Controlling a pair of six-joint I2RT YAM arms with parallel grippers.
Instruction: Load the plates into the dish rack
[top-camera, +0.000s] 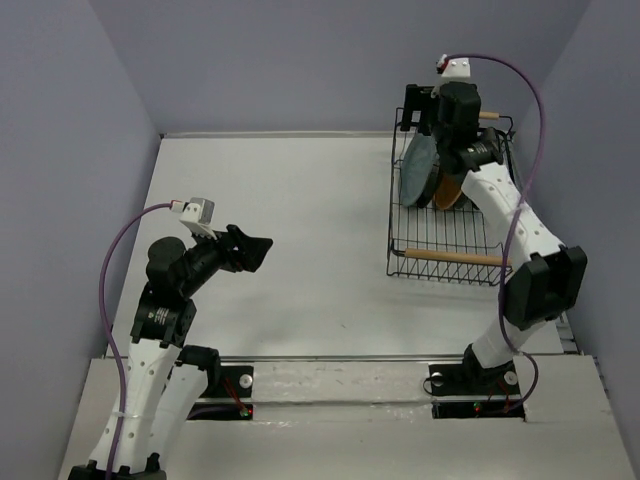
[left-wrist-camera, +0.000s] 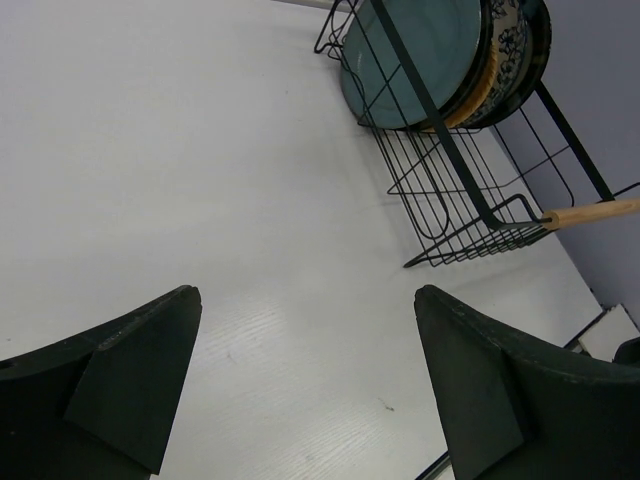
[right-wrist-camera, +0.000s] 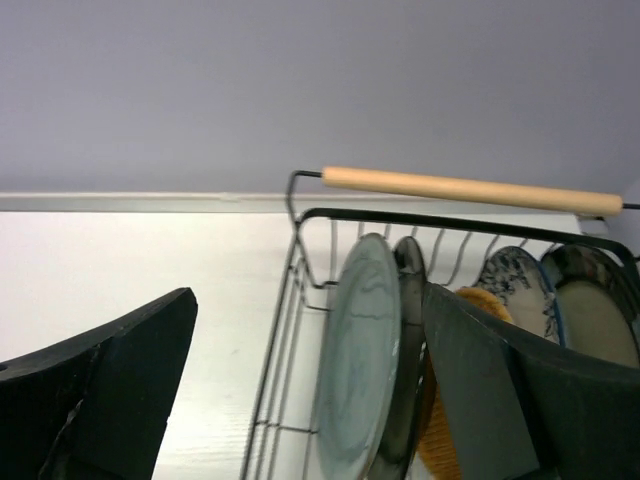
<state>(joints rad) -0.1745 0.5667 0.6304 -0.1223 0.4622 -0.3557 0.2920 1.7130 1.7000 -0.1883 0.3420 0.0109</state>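
Plates (top-camera: 420, 170) on edge in dish rack (top-camera: 452, 238), white table (top-camera: 300, 220), lilac-grey walls (top-camera: 300, 60)

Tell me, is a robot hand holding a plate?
No, nothing is held. The left hand is open above the table. The right hand is open beside the plates standing in the dish rack.

Right arm (top-camera: 503, 203) hides rear plates (top-camera: 447, 191) overhead; count perhaps five.

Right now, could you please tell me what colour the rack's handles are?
The handles are light natural wood; the right wrist view shows one best.
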